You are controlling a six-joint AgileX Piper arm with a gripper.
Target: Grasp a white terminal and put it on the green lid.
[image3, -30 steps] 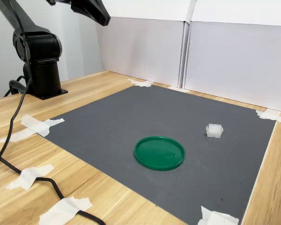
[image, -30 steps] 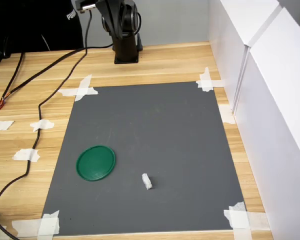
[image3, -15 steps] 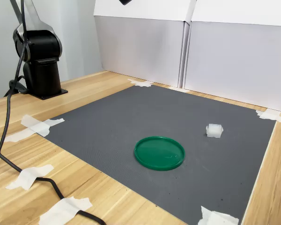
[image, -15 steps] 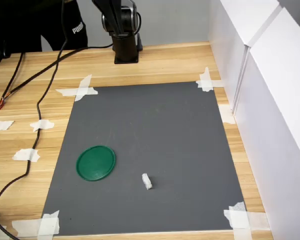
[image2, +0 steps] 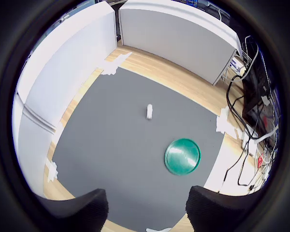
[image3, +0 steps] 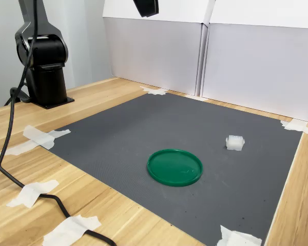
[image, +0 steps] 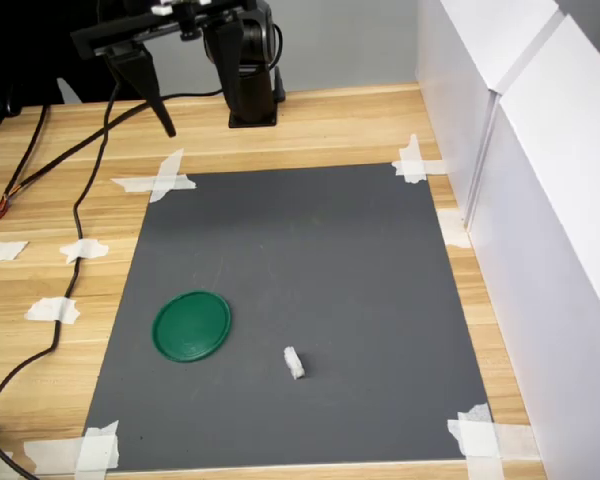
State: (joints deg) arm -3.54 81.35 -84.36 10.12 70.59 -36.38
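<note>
A dark grey mat (image: 300,300) lies on the wooden tabletop (image: 310,125), held down at its corners by pieces of white tape (image: 160,178). The green lid (image: 191,325) sits flat on the mat, toward the first exterior view's left and a little in front of the mat's middle. The small white terminal (image: 294,362) rests on the mat beside the lid but not touching it, with a strip of bare mat between them; in the first exterior view it lies to the lid's right and a little closer to the camera. In the second exterior view the terminal (image3: 235,142) sits beyond the lid (image3: 174,167) and to the right.

The black arm's base (image: 250,85) stands on the bare wood past the far edge of the mat. The arm is raised high above the table, well apart from both the lid and the terminal. The jaws (image2: 147,209) stand open with nothing between them: in the wrist view the two dark fingertips (image2: 82,208) frame a clear gap, and through it the mat shows far below, with lid (image2: 182,156) and terminal (image2: 149,112) both small in the picture.

White panels (image: 520,150) wall off the first exterior view's right side of the table. A black cable (image: 75,215) trails over the wood along the mat's left side in that same view.
</note>
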